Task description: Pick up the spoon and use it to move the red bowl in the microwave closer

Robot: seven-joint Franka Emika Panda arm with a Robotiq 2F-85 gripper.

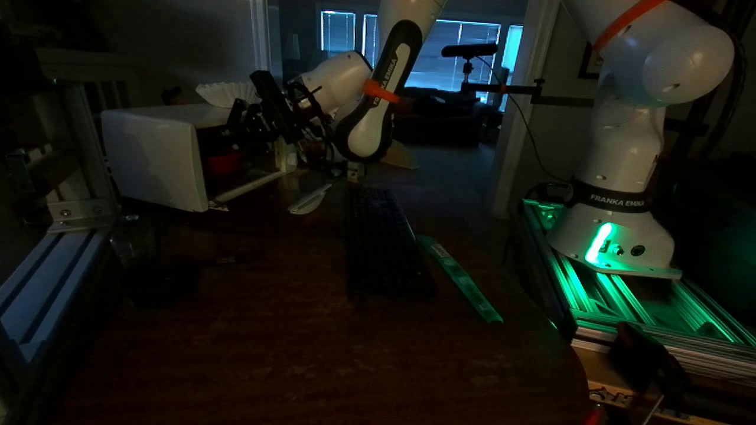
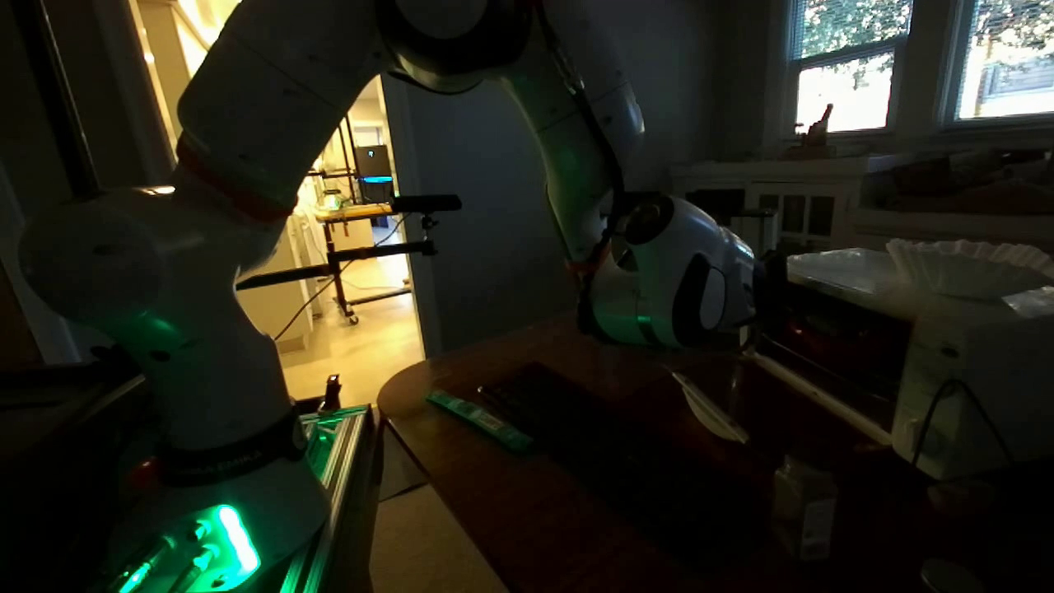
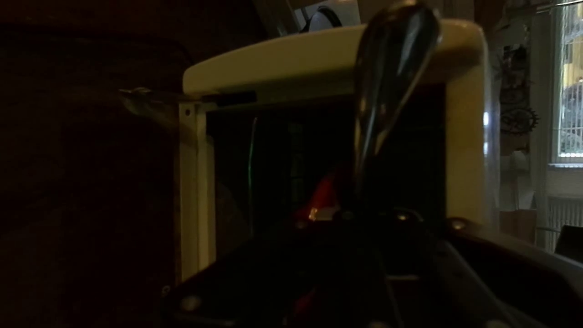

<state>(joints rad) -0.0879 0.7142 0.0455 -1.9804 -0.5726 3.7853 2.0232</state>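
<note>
The hand (image 3: 371, 217), closed, pinches the spoon (image 3: 381, 95), head towards 1 o'clock in the wrist view, presumably to reach the red bowl (image 3: 324, 193) inside the microwave (image 3: 463, 146).

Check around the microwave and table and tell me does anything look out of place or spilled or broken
A white fluted thing, like a paper coffee filter, sits on top of the microwave, which seems an odd spot for it. I see no clear spill or damage, but it's too dark to be sure.
</note>
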